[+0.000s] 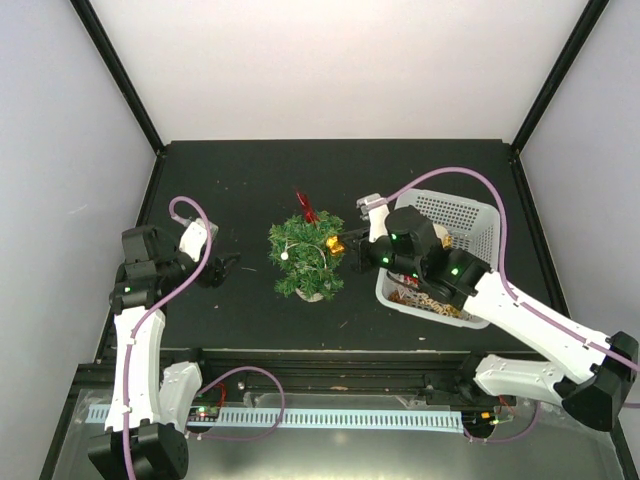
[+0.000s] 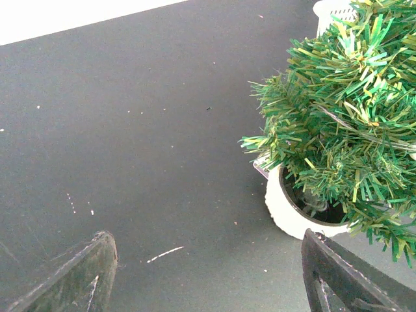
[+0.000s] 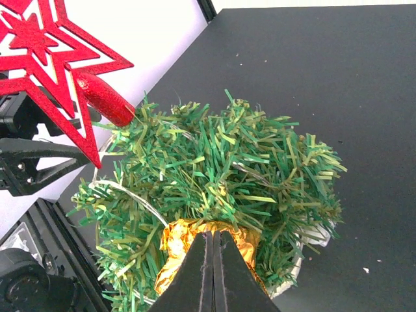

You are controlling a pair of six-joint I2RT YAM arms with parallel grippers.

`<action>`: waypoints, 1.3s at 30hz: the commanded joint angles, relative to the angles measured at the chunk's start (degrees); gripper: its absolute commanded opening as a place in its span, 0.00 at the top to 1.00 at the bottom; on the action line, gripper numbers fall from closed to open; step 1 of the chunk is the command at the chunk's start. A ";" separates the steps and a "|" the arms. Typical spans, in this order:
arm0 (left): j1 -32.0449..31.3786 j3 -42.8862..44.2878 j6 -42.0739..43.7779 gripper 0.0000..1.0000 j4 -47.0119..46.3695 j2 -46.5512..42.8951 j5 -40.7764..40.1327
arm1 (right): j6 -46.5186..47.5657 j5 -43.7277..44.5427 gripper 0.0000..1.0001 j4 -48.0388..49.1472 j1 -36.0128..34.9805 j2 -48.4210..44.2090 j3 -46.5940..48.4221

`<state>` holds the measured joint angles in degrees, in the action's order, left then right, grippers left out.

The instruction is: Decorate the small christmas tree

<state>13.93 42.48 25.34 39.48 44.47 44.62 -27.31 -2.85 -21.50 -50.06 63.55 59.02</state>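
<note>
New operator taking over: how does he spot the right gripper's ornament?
Find the small christmas tree on the black table. On its side facing the white mesh basket, the right gripper is shut on a crinkly gold foil ornament. Gold sets it apart from the red star topper.

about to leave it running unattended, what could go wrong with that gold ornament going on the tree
The right gripper is shut on the gold ornament at the side of the small christmas tree, while the left gripper is open and apart from it, so a push might tip the tree on its white base. The red star looks tilted and might get knocked off.
</note>
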 commanded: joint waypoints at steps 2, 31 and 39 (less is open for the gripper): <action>0.65 -0.32 0.50 0.21 -1.10 -0.27 1.43 | -0.36 -1.19 0.99 2.68 -0.47 1.81 1.66; 0.71 -0.34 0.58 0.21 -1.06 -0.25 1.37 | -1.43 1.17 0.99 5.87 -2.09 6.48 -2.30; 0.68 -0.34 0.62 0.22 -1.08 -0.27 1.40 | -1.49 1.44 0.99 5.62 -2.19 6.37 -1.76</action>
<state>13.93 42.46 25.34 39.38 44.62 44.62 -28.62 -2.48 -17.06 -51.77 70.35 56.90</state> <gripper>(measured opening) 0.786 0.013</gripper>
